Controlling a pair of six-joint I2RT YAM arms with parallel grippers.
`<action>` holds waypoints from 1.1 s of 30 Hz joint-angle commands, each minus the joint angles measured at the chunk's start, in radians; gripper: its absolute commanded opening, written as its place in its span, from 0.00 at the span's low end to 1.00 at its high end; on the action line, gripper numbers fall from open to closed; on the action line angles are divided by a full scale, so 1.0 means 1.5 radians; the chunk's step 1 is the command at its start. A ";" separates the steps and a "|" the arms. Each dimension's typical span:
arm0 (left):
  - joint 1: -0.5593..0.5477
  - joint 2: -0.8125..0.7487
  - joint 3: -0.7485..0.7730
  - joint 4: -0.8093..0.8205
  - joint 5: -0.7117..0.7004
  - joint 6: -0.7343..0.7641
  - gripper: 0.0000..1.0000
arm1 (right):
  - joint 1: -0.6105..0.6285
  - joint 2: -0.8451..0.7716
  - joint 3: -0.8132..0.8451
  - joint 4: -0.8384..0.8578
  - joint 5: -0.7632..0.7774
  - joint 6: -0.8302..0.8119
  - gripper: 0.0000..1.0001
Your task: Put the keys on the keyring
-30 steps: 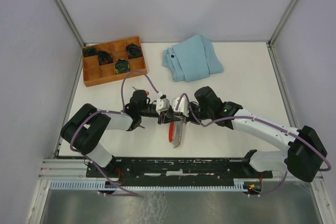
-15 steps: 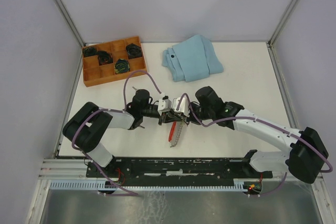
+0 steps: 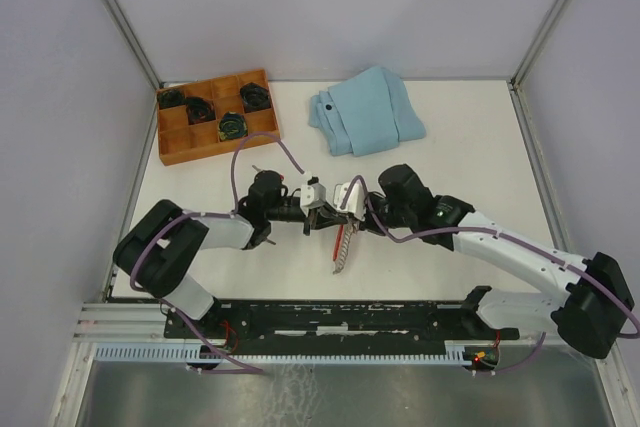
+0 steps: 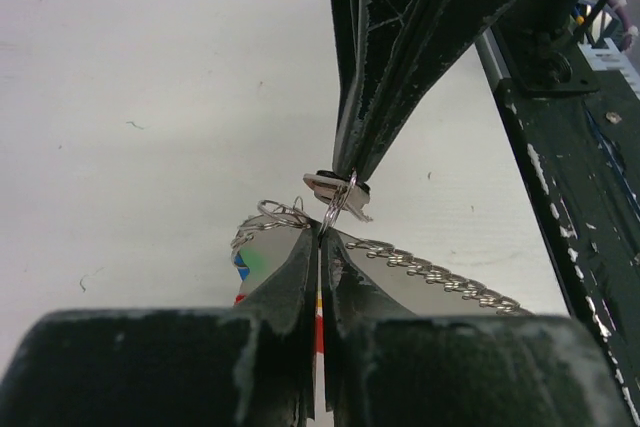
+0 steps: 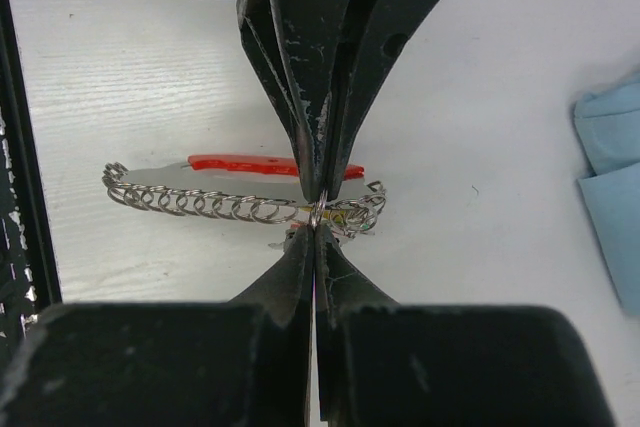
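Observation:
The keyring (image 3: 341,249), a red strip with a row of silvery loops, hangs just above the table under the two gripper tips. It also shows in the right wrist view (image 5: 240,164) and the left wrist view (image 4: 430,269). My left gripper (image 3: 318,215) is shut (image 4: 322,235) on one small loop at the keyring's end. My right gripper (image 3: 340,213) meets it tip to tip, shut (image 5: 316,229) on a small silver key (image 4: 336,190) at that same loop. A blue-green tag (image 4: 250,262) and a yellow tag (image 5: 345,215) hang at that end.
A wooden compartment tray (image 3: 217,115) with dark items stands at the back left. A folded light-blue cloth (image 3: 365,112) lies at the back centre. The black rail (image 3: 330,315) runs along the near edge.
The two gripper tips have risen slightly and stay together. The hanging keyring has turned, showing more of its silvery loops and less red.

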 commanded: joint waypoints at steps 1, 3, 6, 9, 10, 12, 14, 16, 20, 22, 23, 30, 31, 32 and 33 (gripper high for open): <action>0.006 -0.037 -0.022 0.123 -0.088 -0.112 0.03 | 0.004 -0.031 -0.011 0.024 0.017 0.023 0.01; 0.006 -0.043 -0.032 0.161 -0.121 -0.161 0.03 | 0.004 -0.035 -0.023 0.038 0.018 0.033 0.01; 0.005 -0.047 -0.049 0.212 -0.159 -0.223 0.03 | 0.004 -0.030 -0.035 0.055 0.020 0.042 0.01; 0.005 -0.040 -0.063 0.274 -0.185 -0.279 0.03 | 0.008 -0.026 -0.049 0.085 0.025 0.051 0.01; 0.004 -0.037 -0.067 0.286 -0.192 -0.293 0.03 | 0.008 -0.026 -0.053 0.095 0.028 0.053 0.01; 0.002 -0.029 -0.075 0.316 -0.204 -0.323 0.03 | 0.009 -0.023 -0.060 0.111 0.033 0.056 0.01; -0.001 -0.021 -0.082 0.344 -0.213 -0.348 0.03 | 0.009 -0.015 -0.064 0.125 0.033 0.058 0.01; -0.002 -0.011 -0.090 0.376 -0.223 -0.373 0.03 | 0.011 -0.009 -0.065 0.135 0.034 0.057 0.01; -0.002 0.003 -0.109 0.420 -0.236 -0.397 0.03 | 0.010 -0.011 -0.063 0.144 0.044 0.049 0.01; -0.003 0.007 -0.116 0.417 -0.234 -0.387 0.03 | 0.010 -0.015 -0.056 0.141 0.048 0.041 0.01; -0.003 0.010 -0.120 0.416 -0.232 -0.377 0.04 | 0.010 -0.015 -0.051 0.134 0.047 0.037 0.01; -0.003 0.020 -0.133 0.387 -0.186 -0.314 0.24 | 0.010 0.005 -0.002 0.084 0.023 0.003 0.01; -0.003 0.022 -0.132 0.384 -0.174 -0.306 0.27 | 0.010 0.008 0.006 0.077 0.020 -0.001 0.01; -0.003 0.023 -0.131 0.382 -0.166 -0.298 0.29 | 0.010 0.011 0.013 0.069 0.015 -0.005 0.01; -0.003 0.026 -0.130 0.382 -0.160 -0.293 0.31 | 0.010 0.014 0.020 0.060 0.012 -0.008 0.01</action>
